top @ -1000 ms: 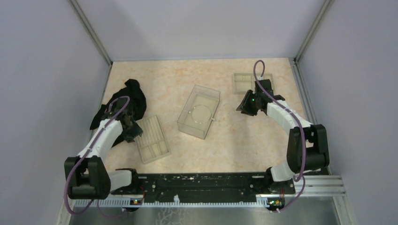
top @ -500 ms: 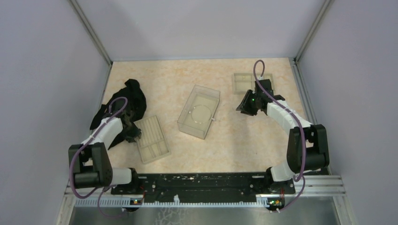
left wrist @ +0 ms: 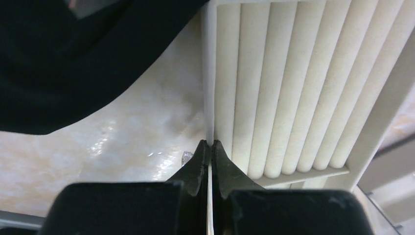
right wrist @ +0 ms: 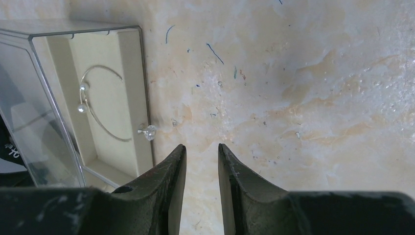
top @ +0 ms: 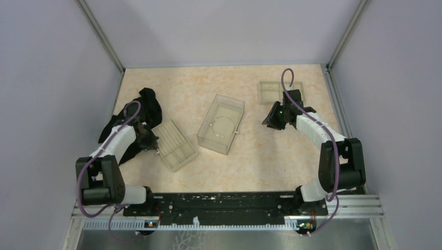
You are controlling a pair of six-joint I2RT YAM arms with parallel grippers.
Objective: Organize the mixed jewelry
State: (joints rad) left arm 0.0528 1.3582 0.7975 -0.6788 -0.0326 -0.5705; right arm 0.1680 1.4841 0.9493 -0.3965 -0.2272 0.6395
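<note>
A thin silver wire hoop (top: 222, 125) lies inside the clear plastic box (top: 230, 107) at mid-table. In the right wrist view the hoop (right wrist: 101, 117) carries two small pearls, and a tiny crystal stud (right wrist: 148, 131) sits at the box's edge. My right gripper (top: 270, 120) (right wrist: 201, 148) is open and empty, just right of the box. My left gripper (top: 149, 141) (left wrist: 210, 143) is shut on the thin left wall of the beige ridged tray (top: 176, 145) (left wrist: 293, 93). A tiny clear knob sits on the tray's side, beside the left finger.
A black cloth (top: 140, 109) (left wrist: 73, 58) lies at the left, against the left arm. A beige compartmented tray (top: 273, 91) stands at the far right behind the right gripper. Grey walls close the table on three sides.
My left gripper has moved away from the arm bases and to the right. The ridged tray has shifted and turned with it, closer to the clear box. The right arm has not moved.
</note>
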